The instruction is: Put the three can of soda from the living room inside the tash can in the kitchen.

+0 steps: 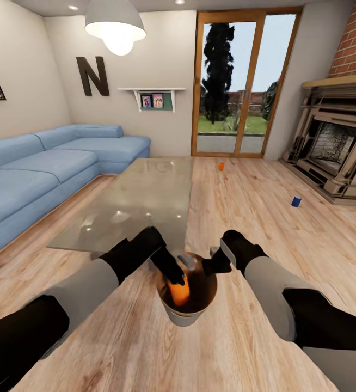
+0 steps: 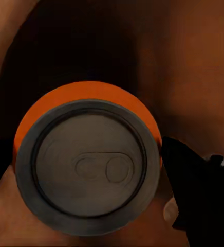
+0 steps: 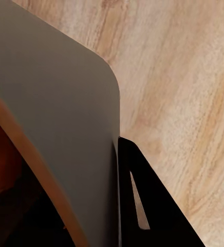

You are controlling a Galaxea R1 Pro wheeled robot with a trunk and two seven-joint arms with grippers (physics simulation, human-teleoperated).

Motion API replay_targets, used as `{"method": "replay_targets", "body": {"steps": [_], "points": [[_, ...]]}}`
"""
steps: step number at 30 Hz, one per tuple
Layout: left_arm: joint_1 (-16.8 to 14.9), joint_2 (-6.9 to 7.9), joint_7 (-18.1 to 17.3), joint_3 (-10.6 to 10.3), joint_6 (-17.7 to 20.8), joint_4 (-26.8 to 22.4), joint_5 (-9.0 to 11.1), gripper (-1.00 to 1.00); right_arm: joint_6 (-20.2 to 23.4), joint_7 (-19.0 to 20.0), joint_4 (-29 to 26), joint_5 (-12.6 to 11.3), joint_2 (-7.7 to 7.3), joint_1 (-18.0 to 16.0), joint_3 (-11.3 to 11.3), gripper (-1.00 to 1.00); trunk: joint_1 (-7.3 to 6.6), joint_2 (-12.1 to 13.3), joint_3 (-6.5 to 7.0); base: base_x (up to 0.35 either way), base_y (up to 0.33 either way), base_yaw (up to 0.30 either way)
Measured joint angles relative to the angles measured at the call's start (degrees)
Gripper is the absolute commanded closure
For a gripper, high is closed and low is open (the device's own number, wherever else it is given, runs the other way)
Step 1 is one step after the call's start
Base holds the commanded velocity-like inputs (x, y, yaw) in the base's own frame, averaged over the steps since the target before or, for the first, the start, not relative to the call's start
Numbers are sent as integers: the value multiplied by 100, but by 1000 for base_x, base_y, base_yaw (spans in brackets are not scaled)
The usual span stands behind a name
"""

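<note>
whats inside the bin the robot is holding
One orange soda can is inside the bin, in the left gripper. The left wrist view shows its silvery top. The bin's bottom beneath the can is covered and dark.

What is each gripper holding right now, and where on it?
The left gripper holds an orange soda can by its side wall, inside the round brown-lined bin. The right gripper clamps that bin's rim.
</note>
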Motion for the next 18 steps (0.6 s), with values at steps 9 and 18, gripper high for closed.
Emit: {"method": "replay_targets", "body": {"steps": [9,18], "points": [[159,-57,316,-397,-265,182,25,100,-1,-4,107,14,89,-118,-27,100,0,0,0,0,0,0],[178,-72,331,-414,-326,188,41,-100,-4,-7,167,49,168,-168,-46,100,0,0,0,0,0,0]]}}
